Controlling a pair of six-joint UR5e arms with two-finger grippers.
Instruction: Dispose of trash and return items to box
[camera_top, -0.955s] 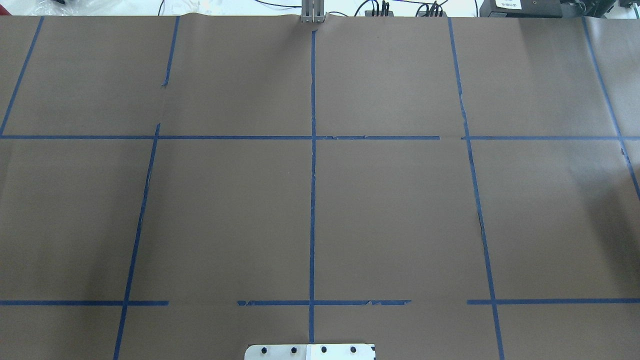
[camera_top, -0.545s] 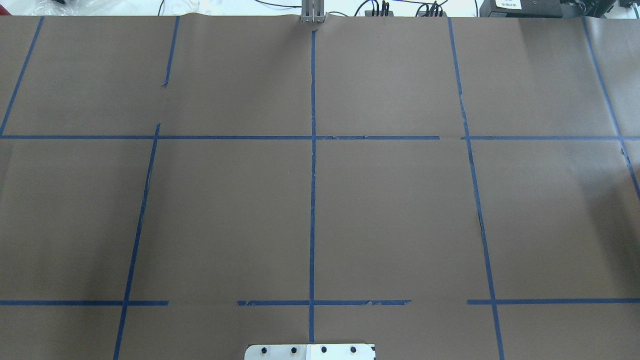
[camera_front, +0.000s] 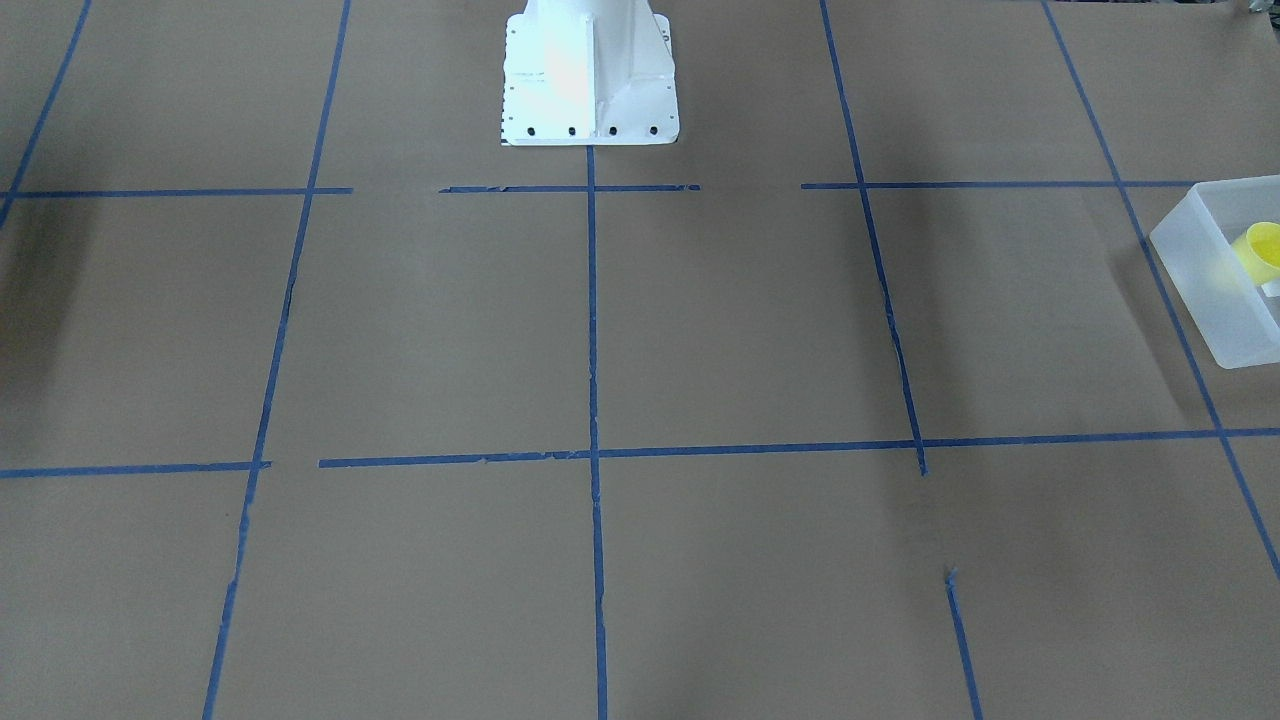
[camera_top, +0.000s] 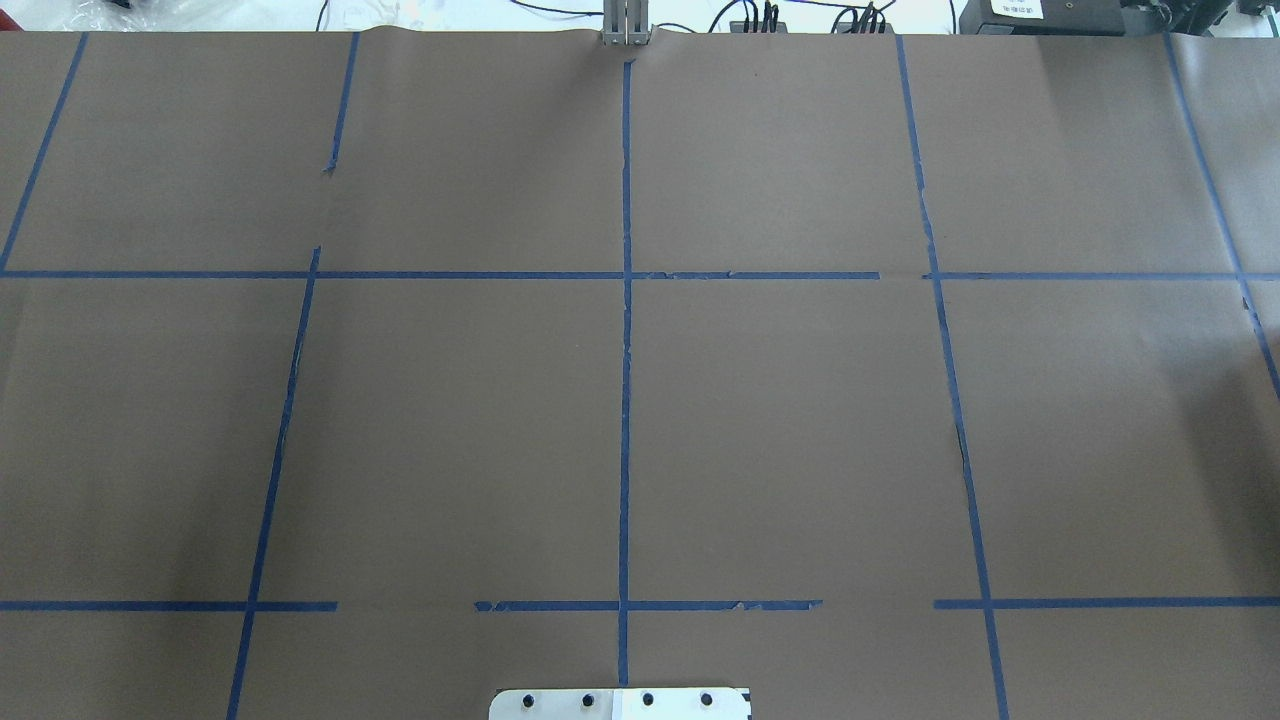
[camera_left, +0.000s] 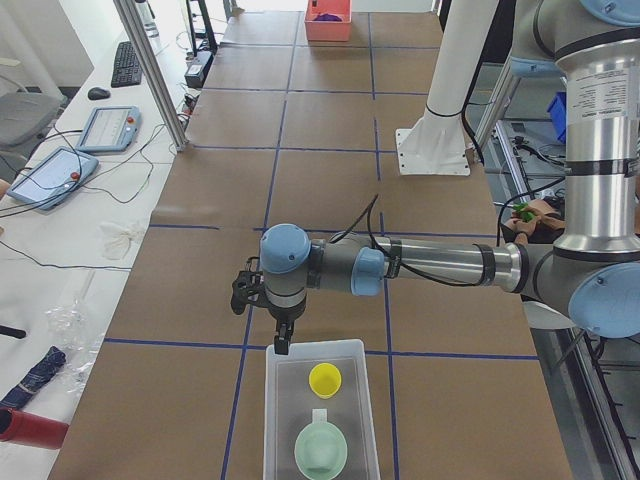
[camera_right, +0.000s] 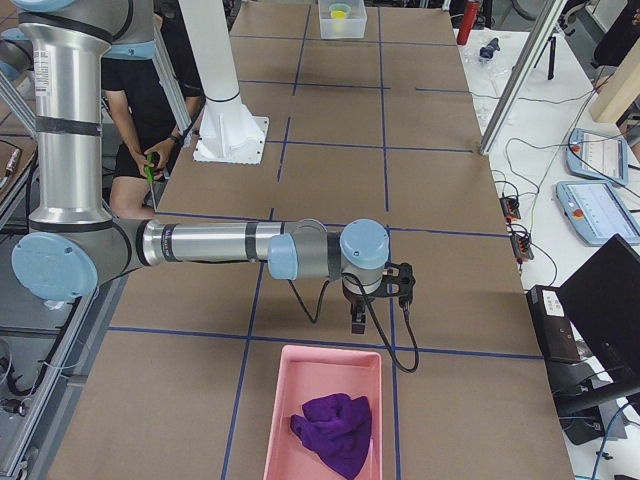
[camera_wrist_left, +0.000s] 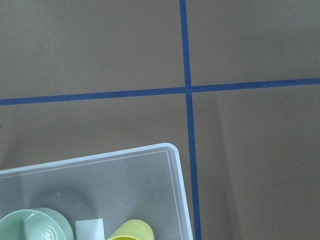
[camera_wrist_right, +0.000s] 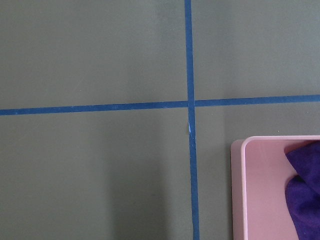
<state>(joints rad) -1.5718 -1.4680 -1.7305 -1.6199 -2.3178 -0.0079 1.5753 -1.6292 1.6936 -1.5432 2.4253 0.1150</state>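
Presently, the table, papered brown with a blue tape grid, carries everything noted here. The left arm reaches out level over the table's left end, and the right arm does the same over the right end. The white base stands at the robot-side edge, midway along it.

The box lies at the table's left edge. A pink bin lies at the right edge and holds a purple cloth.

The left gripper points down above the table, near a corner of the box. It shows only in a side view, so I cannot tell how far it is open, but it holds nothing. The right gripper points down near the pink bin's inner wall. Its opening cannot be told either, for the same reason.

Inside the box, a mint bowl sits nearer the table's left edge. The cup, yellow, sits just beside the bowl on the side toward the table's middle.
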